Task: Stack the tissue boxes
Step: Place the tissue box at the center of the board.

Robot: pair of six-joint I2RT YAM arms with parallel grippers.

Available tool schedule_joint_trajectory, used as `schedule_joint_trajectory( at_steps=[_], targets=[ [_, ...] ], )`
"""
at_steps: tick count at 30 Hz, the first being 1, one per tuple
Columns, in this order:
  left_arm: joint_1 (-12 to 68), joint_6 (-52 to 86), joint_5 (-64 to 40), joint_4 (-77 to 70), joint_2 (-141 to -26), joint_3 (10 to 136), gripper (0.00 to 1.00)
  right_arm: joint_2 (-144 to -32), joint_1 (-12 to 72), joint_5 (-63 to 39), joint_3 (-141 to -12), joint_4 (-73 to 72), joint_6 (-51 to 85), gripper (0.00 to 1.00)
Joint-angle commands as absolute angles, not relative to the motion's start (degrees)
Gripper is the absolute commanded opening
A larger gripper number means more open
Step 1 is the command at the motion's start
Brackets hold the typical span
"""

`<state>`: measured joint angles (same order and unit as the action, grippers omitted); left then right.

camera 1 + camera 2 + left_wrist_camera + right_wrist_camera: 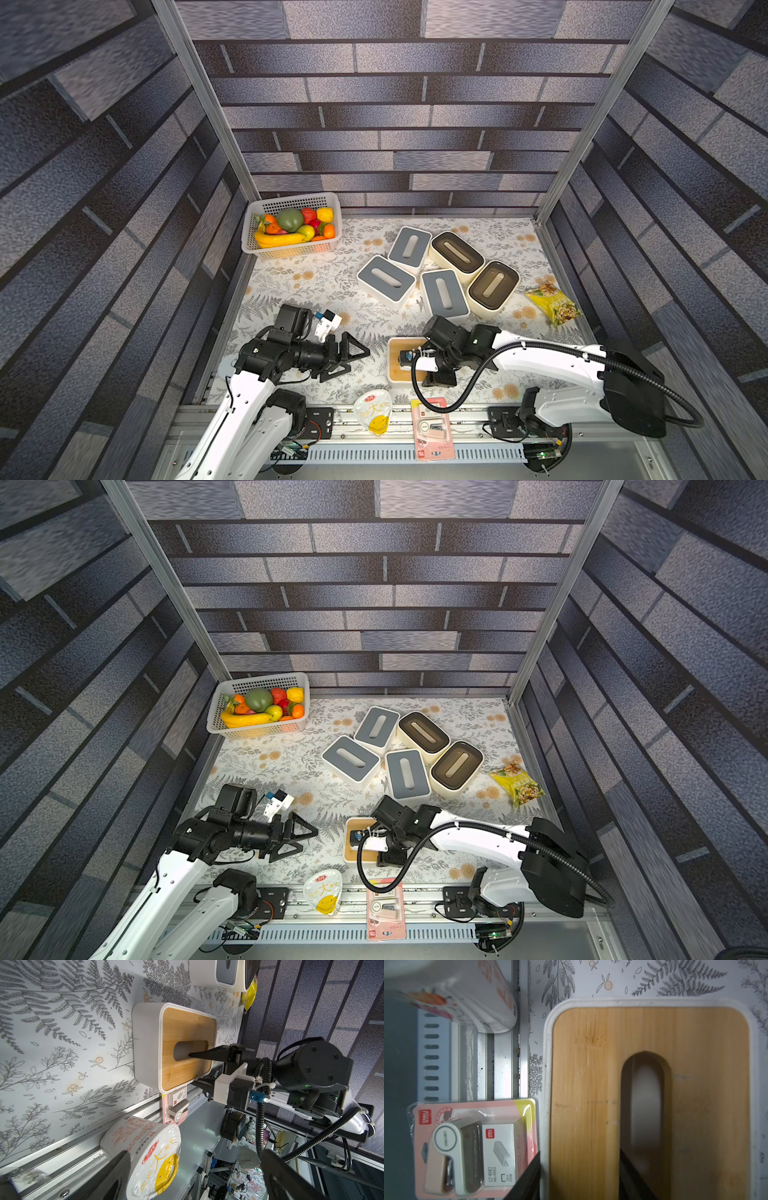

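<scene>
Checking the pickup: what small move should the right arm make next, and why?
Probably a short lift: the right gripper has its jaws shut on the wood-lidded box, one in its slot, one outside its wall, and it rests on the table.

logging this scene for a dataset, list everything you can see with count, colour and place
grey-lid tissue boxes: 3, white, grey lids, far cluster
dark-brown-lid tissue boxes: 2, cream, same cluster
wood-lid tissue box: 1, white, near front
fruit basket: 1, white, far left corner
snack bag: 1, yellow, right edge
noodle bowl: 1, white and yellow, front rail
stapler pack: 1, pink, front rail
tablecloth: 1, white floral, under the boxes
left fingers: 2, black, open, empty
right fingers: 2, black, shut on wood-lid tissue box, one in its slot
</scene>
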<state>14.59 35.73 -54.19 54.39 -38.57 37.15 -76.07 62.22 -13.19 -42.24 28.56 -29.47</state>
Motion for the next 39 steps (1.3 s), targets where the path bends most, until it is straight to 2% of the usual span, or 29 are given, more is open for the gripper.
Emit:
schedule_joint_trajectory(
  at_steps=[1, 39],
  targets=[
    [14.7, 33.9, -55.4, 54.2, -38.7, 36.5, 1.0, -76.2, 63.0, -14.0, -42.8, 27.2, -30.3, 0.4],
    [14.8, 33.9, -55.2, 54.3, -38.6, 36.6, 1.0, -78.9, 64.2, -12.9, -43.7, 30.0, -30.1, 0.54]
  ],
)
